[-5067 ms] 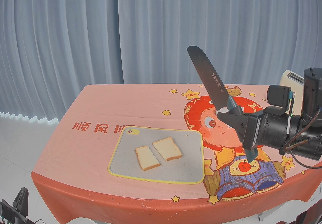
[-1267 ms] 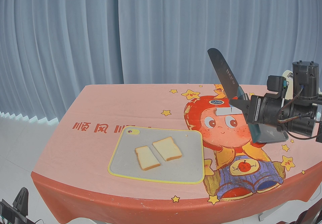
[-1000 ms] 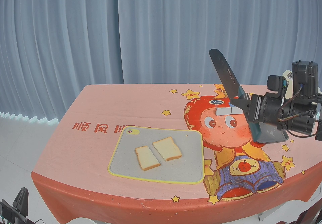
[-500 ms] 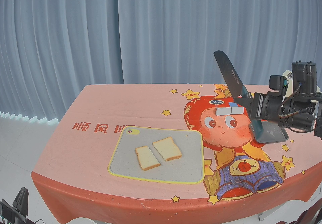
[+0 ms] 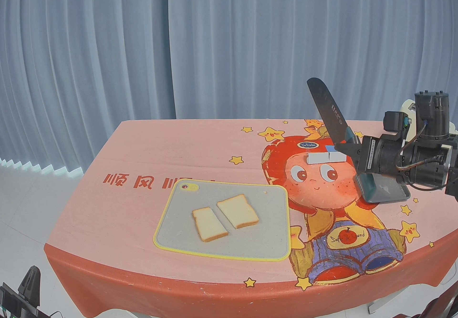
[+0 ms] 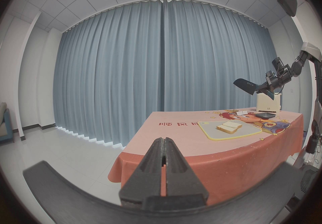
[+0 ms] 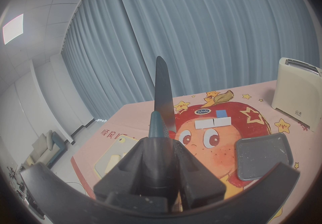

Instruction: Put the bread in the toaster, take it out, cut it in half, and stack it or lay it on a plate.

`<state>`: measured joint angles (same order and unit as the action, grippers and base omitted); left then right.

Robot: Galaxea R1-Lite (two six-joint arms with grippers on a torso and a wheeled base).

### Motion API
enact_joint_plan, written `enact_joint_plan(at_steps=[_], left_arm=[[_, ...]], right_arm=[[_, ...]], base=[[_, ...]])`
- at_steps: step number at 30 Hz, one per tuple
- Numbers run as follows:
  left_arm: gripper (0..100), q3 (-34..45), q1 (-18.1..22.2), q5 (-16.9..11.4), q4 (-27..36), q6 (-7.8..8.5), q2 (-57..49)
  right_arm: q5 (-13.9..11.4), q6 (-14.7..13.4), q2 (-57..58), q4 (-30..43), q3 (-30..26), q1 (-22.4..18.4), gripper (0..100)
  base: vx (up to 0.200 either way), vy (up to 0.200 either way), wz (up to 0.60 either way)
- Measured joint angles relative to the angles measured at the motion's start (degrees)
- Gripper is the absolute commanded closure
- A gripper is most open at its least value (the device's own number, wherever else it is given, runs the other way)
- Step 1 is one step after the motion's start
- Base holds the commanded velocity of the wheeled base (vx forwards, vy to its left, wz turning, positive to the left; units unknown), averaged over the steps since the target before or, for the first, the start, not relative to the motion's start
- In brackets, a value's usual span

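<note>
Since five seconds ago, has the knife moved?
Yes. The knife, held in the right tool, has shifted to the robot's right, away from the cutting board toward the grey tray.

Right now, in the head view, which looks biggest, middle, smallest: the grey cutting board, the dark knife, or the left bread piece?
1. Grey yellow-rimmed cutting board
2. Dark-bladed knife, though raised nearer the camera
3. Left pale bread half

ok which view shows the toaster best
The right wrist view: the toaster is close, top slot visible. The head view catches a sliver behind the right arm; the left wrist view has it small and far.
</note>
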<state>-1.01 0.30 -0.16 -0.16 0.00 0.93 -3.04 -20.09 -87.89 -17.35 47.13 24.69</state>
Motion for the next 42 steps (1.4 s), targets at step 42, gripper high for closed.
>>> enact_joint_plan(at_steps=[42], left_arm=[[100,0.0,0.0,0.0,0.0,0.0,0.0]], right_arm=[[0.1,-3.1,2.6,0.0,-5.4,-2.3,100]], base=[[0.0,0.0,0.0]])
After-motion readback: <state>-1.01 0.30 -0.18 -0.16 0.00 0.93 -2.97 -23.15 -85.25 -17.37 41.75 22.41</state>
